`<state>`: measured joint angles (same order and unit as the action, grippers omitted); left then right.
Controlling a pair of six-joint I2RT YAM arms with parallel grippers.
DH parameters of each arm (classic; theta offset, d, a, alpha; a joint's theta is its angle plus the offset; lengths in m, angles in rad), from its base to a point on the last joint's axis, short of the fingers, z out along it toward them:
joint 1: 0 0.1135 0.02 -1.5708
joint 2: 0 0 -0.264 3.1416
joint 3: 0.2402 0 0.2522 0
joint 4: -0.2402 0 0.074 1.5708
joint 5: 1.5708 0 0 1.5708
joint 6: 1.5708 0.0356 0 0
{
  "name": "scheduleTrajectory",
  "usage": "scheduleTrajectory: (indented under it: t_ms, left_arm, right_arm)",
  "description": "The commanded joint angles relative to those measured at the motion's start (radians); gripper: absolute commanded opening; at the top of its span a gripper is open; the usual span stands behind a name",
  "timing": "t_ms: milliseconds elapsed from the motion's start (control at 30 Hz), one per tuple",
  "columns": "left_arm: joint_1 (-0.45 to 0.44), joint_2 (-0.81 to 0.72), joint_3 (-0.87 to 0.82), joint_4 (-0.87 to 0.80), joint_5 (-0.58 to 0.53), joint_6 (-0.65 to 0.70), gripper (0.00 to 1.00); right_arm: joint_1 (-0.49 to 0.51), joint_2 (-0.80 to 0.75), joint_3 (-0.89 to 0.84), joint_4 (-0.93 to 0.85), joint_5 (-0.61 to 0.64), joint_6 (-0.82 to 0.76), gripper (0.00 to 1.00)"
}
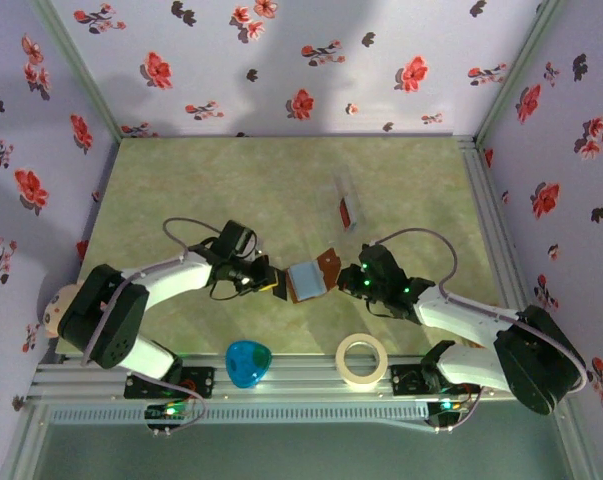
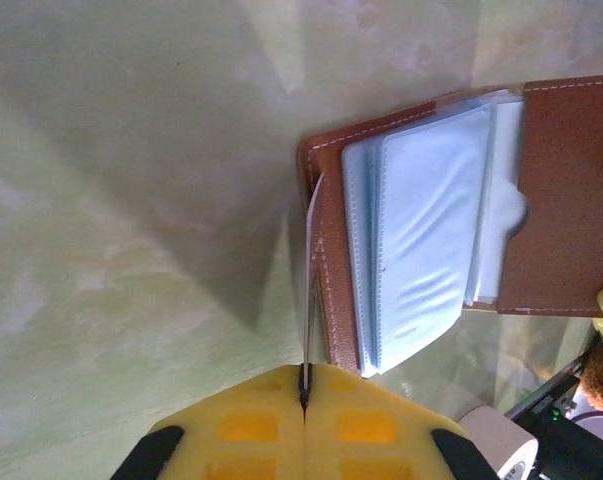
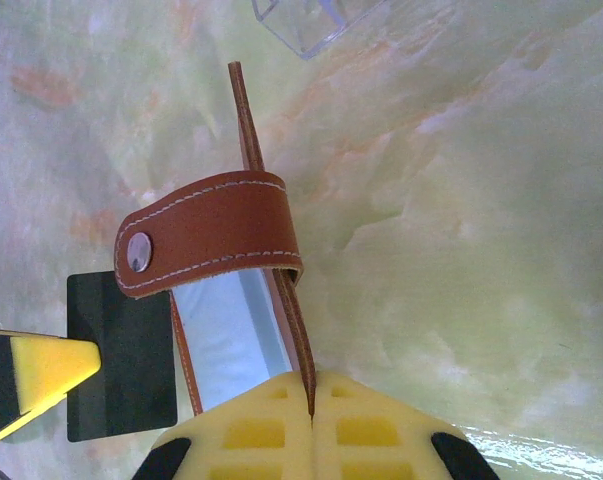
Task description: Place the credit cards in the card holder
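Observation:
The brown card holder (image 1: 326, 266) lies open mid-table, between my two grippers, its clear sleeves (image 2: 431, 230) fanned out. My right gripper (image 3: 311, 385) is shut on one brown cover (image 3: 293, 310), seen edge-on; the closing tab (image 3: 211, 235) with its snap curls above. My left gripper (image 2: 304, 385) is shut on a thin credit card (image 2: 308, 290), edge-on beside the holder's spine (image 2: 333, 290). In the right wrist view that card (image 3: 121, 355) looks dark, just left of the holder. Another red card (image 1: 347, 210) stands in a clear stand farther back.
A clear plastic stand (image 1: 346, 195) sits behind the holder. A blue heart-shaped object (image 1: 248, 362) and a tape roll (image 1: 362, 360) rest on the front rail. Metal rails run along the right edge (image 1: 486, 220). Flowered walls enclose the table.

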<state>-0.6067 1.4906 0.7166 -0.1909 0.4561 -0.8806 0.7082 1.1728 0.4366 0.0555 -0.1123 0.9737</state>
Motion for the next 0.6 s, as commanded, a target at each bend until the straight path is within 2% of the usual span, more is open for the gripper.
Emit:
scheduleTrajectory:
  t_ms: [0,367,567]
  left_arm:
    - [-0.008,-0.001,-0.018,0.045,0.034,-0.016,0.00]
    - [-0.008,0.054,0.002,0.057,0.078,-0.002,0.00]
    - [-0.008,0.016,-0.003,0.125,0.102,-0.008,0.00]
  right_arm:
    - [0.009,0.009,-0.014,-0.002,-0.003,0.014,0.00]
    - [0.011,0.039,-0.019,0.060,-0.046,0.032,0.00]
    - [0.011,0.053,-0.032,0.113,-0.081,0.053,0.02]
